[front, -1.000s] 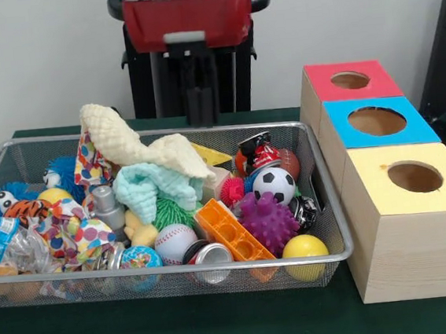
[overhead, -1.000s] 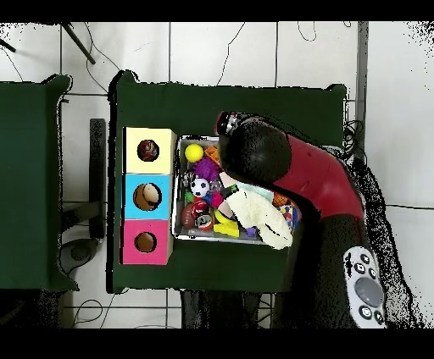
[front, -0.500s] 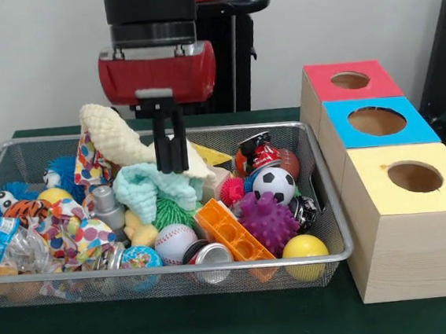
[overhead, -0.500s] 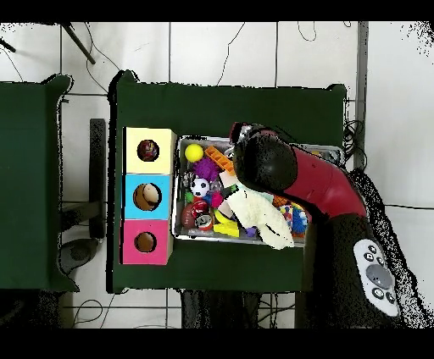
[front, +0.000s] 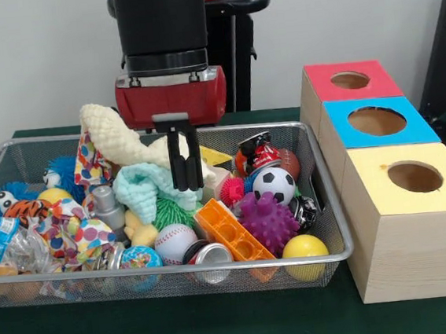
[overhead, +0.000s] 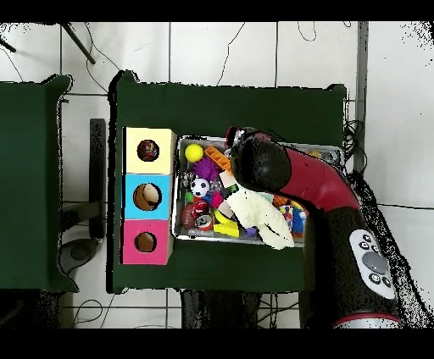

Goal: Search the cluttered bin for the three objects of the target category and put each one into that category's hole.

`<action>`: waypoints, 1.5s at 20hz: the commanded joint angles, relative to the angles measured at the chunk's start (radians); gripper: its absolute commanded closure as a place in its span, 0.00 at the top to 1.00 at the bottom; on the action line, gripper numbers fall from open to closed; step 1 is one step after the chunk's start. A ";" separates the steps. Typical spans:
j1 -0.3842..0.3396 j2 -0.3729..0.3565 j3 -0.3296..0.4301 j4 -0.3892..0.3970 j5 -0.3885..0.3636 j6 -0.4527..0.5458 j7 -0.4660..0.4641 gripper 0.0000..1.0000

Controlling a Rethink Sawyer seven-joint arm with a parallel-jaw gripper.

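I see a cream knitted cloth (front: 129, 136) draped high over the pile, with a mint-green fluffy cloth (front: 152, 186) just below it. A purple spiky ball (front: 269, 222) sits beside an orange brick (front: 231, 231), and a small soccer ball (front: 274, 184) rests just above the spiky one. A yellow ball (front: 304, 247) lies in the front corner (near the mesh). I also spot a baseball (front: 173, 243), and red-faced (front: 349, 81) and blue-faced (front: 377, 122) boxes on the green desk (front: 175, 329).
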 commanded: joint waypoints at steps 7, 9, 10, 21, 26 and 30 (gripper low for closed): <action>-0.072 0.021 0.153 -0.035 -0.024 0.143 -0.031 0.00; -0.072 0.026 0.147 -0.054 -0.029 0.158 -0.030 0.00; -0.075 0.028 0.145 -0.058 -0.032 0.159 -0.032 0.00; -0.109 0.071 0.083 -0.128 -0.160 0.122 -0.087 0.00; -0.093 0.120 0.011 -0.221 -0.237 0.134 -0.067 0.00; -0.099 0.174 -0.011 -0.309 -0.276 0.171 -0.075 0.00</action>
